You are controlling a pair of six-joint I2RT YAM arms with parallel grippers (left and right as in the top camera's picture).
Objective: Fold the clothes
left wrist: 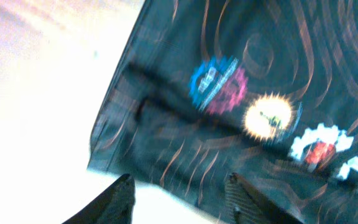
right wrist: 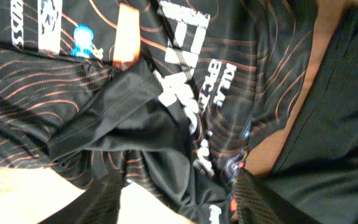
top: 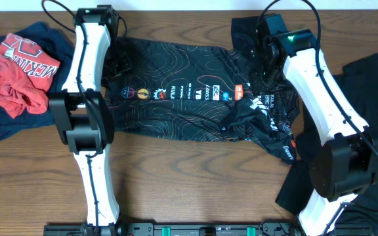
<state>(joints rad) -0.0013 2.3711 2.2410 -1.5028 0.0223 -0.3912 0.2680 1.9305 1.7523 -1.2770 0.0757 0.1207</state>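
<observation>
Lying across the middle of the desk (top: 195, 187), the jersey (top: 189, 98) is seen spread flat, bunched at its three o'clock end. The left claw (left wrist: 179, 199) is closing over the hem at nine o'clock; the right claw (right wrist: 179, 202) is closing over the bunched folds.

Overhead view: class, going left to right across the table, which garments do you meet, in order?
Red printed T-shirt → black contour-print jersey → plain black garment at the right edge.
</observation>
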